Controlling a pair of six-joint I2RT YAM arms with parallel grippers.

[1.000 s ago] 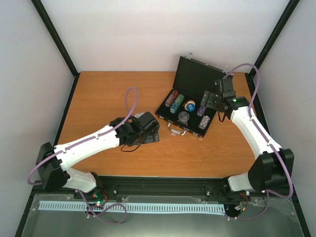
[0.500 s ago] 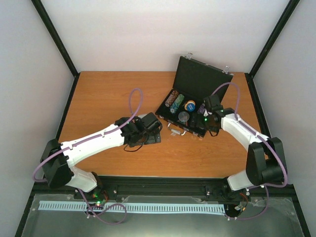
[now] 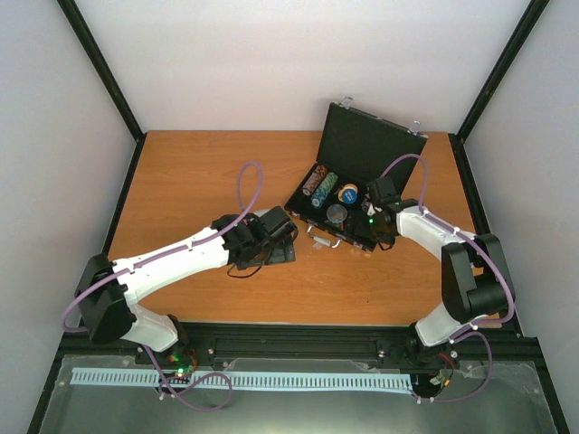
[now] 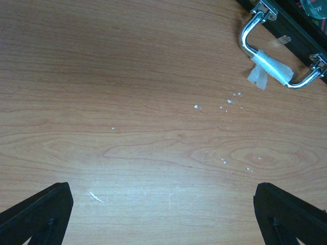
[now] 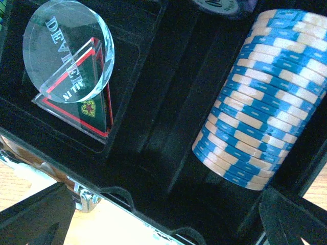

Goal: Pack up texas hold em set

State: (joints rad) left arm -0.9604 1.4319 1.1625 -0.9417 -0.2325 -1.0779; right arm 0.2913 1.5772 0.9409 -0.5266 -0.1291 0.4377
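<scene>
**Item 1.** Flat black hinged case [image 3: 351, 242] with silver handle [image 4: 273, 64] (a scrap of clear tape is wrapped round it). It stands open on the orange-brown wooden table [image 3: 199, 172], right of centre. Its lid [image 3: 371, 143] is upright along the 1 o'clock side. The long axis runs roughly 10 to 4 o'clock, seen from overhead.

**Item 2.** Contents of the tray:
- rows of round poker chips [image 3: 321, 181]
- blue round disc [image 3: 348, 193]
- blue-and-cream chip row [image 5: 260, 97]
- clear round lettered disc [image 5: 69, 51], overlapping a dark, red-edged triangular token [image 5: 89, 109]

**Item 3.** My right gripper [image 3: 378, 221]. Jaws spread wide with nothing between them, low over the tray's 4 o'clock end.

**Item 4.** My left gripper [image 3: 271, 240]. Jaws likewise wide and empty, over bare wood at the case's 8 o'clock. The handle sits at 1 o'clock in its wrist view, apart from the fingers.

**Note.** Every piece I can see lies in the tray, so I judge the lid is what remains. It rises at 12 o'clock of my right gripper, nearer that arm than the left.
</scene>
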